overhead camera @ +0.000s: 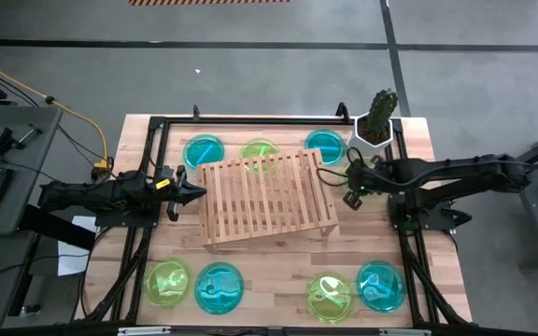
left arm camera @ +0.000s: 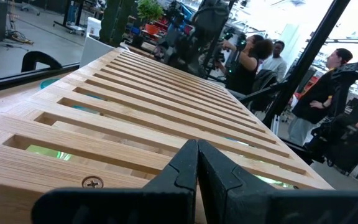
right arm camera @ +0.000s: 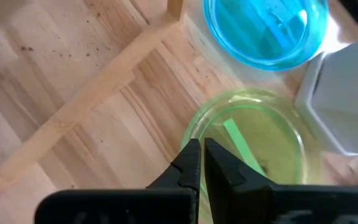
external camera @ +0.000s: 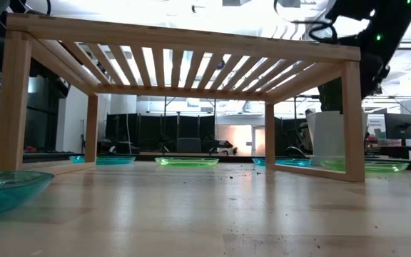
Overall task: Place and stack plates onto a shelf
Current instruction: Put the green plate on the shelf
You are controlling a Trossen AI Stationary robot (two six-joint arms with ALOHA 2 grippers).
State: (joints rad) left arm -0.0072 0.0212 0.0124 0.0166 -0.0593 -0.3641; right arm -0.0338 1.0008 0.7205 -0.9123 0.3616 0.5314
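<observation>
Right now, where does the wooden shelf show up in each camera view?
High view: the shelf sits mid-table, slightly skewed, between both arms.
Low view: it spans the picture, seen from under its slats.
Left wrist view: its slatted top fills the middle, just past the shut left gripper.
Right wrist view: only a bottom rail.
Shared landmark: the cactus pot.

bright, even overhead light fills the high view; shadows under the shelf [overhead camera: 267, 196] are soft and short. the low view looks into the light: ceiling lamps blow out to white between the slats, the room behind is dim and hazy, and the near tabletop [external camera: 191, 214] carries a pale sheen. the left wrist view is washed out at the far windows, the near fingers [left arm camera: 185, 180] blurred. in the right wrist view the green plate [right arm camera: 253, 137] is soft, and the blue plate [right arm camera: 266, 28] glares.
</observation>
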